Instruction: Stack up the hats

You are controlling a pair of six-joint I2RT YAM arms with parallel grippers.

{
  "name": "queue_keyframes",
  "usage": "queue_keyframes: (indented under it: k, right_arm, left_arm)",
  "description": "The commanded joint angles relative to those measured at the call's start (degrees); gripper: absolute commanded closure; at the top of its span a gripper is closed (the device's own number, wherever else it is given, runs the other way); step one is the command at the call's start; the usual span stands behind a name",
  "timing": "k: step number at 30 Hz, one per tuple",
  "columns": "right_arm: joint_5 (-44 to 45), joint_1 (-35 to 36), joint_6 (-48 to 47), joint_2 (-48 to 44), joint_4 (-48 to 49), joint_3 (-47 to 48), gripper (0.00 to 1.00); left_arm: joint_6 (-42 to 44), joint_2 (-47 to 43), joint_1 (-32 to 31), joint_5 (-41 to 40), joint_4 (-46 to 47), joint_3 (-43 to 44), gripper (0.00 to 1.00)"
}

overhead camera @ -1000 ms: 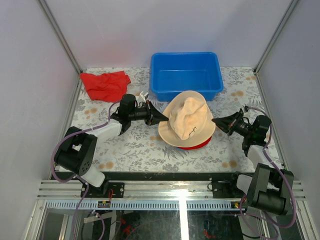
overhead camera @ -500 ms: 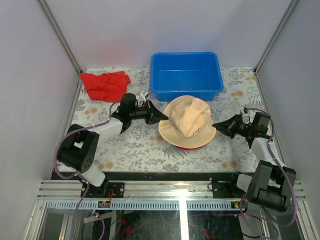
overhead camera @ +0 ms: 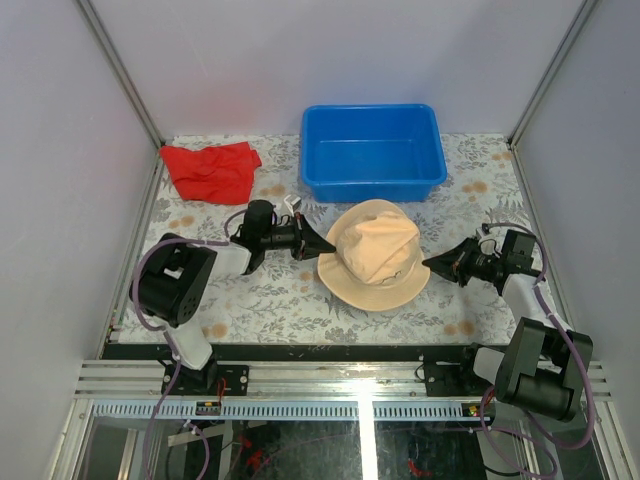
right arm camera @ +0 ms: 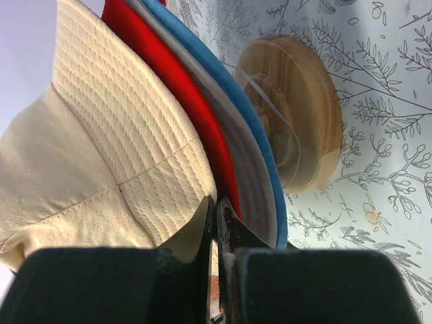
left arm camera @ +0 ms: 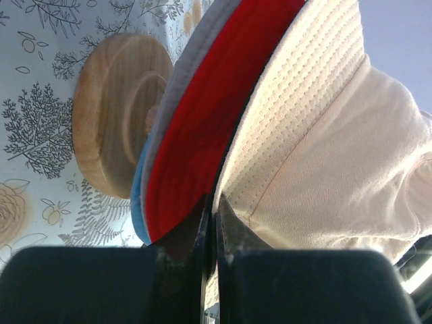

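From above, the peach-beige hat [overhead camera: 374, 257] lies crown-up in the middle of the floral table [overhead camera: 260, 295], just in front of the blue bin [overhead camera: 372, 150] and well apart from the flat red cloth [overhead camera: 210, 170] at the far left corner. It covers whatever is beneath it. The left gripper [overhead camera: 322, 243] points at its left brim edge and the right gripper [overhead camera: 430, 264] at its right brim edge, each tip touching or just beside the fabric. The left wrist view looks up under the pile: the peach-beige brim is on top, then the red hat [left arm camera: 202, 115], a thin pale edge of the grey hat [left arm camera: 169, 108] and a sliver of the blue hat [left arm camera: 140, 202], all 4 over a wooden stand [left arm camera: 115, 121]. The jaws here are pressed together with their tips at the seam between the red and peach-beige brims; whether they nip any cloth cannot be told. The right wrist view shows the same 4 layers in the same order from the other side, jaws likewise closed at the brim edges. By this, the stack looks essentially built. The hats are light, soft and floppy — a brim will fold rather than lift the whole hat, so a pinch at 2 opposite brim edges seems the surest hold.
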Motion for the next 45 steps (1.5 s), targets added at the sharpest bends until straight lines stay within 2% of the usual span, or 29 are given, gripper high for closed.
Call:
queue_keyframes:
  k: [1,11,16,21,31,36,39,45]
  right_arm:
    - [10.4,-0.6,-6.0,0.5,-6.8,0.7,1.0]
    - [25.0,-0.1,-8.8,5.3,-12.3,5.6,1.0]
    - [32.7,5.8,-9.7,10.1,-12.0,7.7,1.0]
    - [34.5,12.4,-6.6,13.4,-9.3,11.2,1.0]
    - [37.9,12.5,-9.3,21.0,-13.3,26.1,1.0]
    - [38.2,13.0,-12.6,24.9,-16.5,33.5,1.0]
    - [37.3,13.5,-14.0,25.1,-17.8,35.9,1.0]
    - [35.0,14.0,-17.1,24.4,-19.9,38.5,0.99]
  left_arm:
    - [5.1,6.1,2.1,-0.7,-3.0,-3.8,1.0]
    - [9.6,8.1,2.8,-2.3,-7.1,-3.2,1.0]
    - [10.0,9.0,2.8,-2.8,-6.5,-4.5,1.0]
    - [9.4,7.8,2.8,-3.2,-6.1,-5.7,1.0]
    - [6.3,3.3,1.1,-3.3,-1.7,-14.2,1.0]
    - [4.2,1.6,-2.6,-4.2,-0.8,-14.3,1.0]
    - [2.6,0.3,-2.5,-4.0,0.0,-14.3,1.0]
    - [6.2,-7.6,2.4,-2.9,-8.7,-13.9,0.96]
